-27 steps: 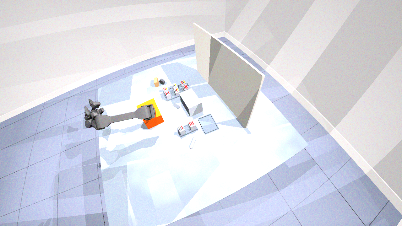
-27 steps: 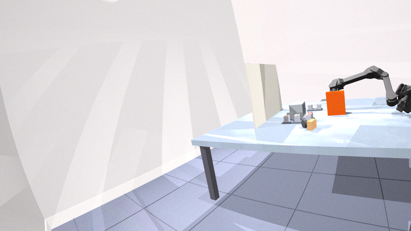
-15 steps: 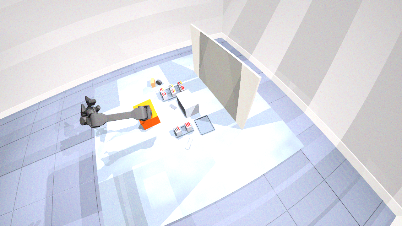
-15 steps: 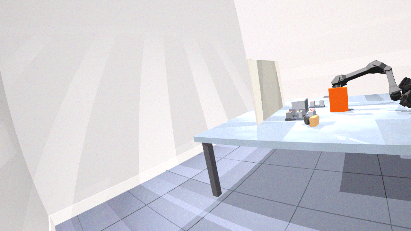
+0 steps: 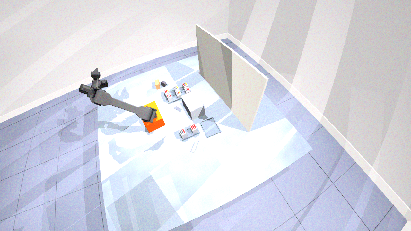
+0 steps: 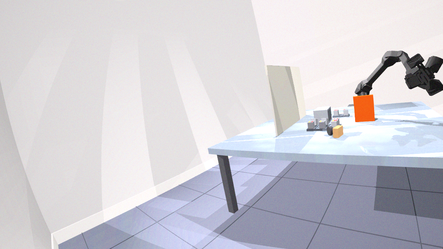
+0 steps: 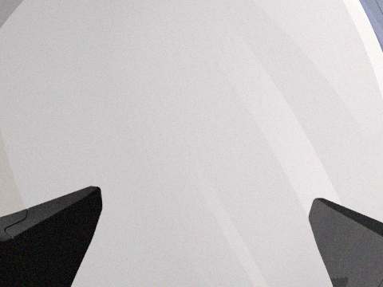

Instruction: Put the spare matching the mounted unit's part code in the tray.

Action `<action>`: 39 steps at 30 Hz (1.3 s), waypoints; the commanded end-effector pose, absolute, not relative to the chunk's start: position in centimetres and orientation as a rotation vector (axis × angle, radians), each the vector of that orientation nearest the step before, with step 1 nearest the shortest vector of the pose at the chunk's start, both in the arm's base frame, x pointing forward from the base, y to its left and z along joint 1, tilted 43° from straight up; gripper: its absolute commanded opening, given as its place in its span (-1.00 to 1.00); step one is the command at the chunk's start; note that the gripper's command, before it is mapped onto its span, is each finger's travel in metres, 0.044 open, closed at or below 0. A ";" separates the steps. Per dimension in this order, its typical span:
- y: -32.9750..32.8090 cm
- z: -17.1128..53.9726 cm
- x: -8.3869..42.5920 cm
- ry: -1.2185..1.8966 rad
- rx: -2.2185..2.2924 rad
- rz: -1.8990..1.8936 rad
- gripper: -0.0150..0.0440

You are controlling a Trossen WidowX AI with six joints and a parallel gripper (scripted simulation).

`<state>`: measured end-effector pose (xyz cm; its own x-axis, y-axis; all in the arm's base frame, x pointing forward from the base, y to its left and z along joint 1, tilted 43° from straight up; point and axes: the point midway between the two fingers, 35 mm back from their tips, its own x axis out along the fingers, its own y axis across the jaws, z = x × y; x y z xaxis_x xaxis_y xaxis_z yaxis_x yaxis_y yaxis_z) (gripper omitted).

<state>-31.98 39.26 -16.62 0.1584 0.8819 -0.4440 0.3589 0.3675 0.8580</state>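
My gripper (image 7: 210,206) is open, with nothing between its fingers. In the top and exterior views it is raised at the arm's end, far from the units. Several small grey units with coloured stripes on top sit in the larger rack (image 5: 174,100) (image 6: 314,130). Two more units, one at the left (image 5: 183,133) and one at the right (image 5: 193,128), sit in the smaller rack (image 5: 190,136). The square tray (image 5: 214,134) lies empty beside it. A large grey box (image 5: 196,110) (image 6: 322,112) stands between the racks. I cannot tell which is the mounted unit; no code is readable.
A tall pale panel (image 5: 248,94) (image 6: 280,102) stands behind the grey box. An orange pedestal (image 5: 155,125) (image 6: 364,108) bears the arm. A yellow-orange block (image 5: 157,84) (image 6: 338,131) and a dark cylinder (image 5: 163,83) (image 6: 329,130) are near the larger rack.
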 end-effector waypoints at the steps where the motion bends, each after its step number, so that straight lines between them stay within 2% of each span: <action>1: 43.4 -15.7 -27.1 1.327 1.156 0.490 1.00; 9: 48.2 -14.0 -17.8 1.116 0.987 0.416 1.00; 20: 50.5 -10.0 -0.6 0.910 0.646 0.203 1.00; 29: 46.6 -6.1 12.9 0.840 0.338 0.004 1.00; 39: 37.6 -1.5 25.8 0.884 -0.049 -0.218 1.00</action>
<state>21.94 41.08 -3.32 0.6517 -0.0997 -0.7519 0.1615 0.9868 0.0091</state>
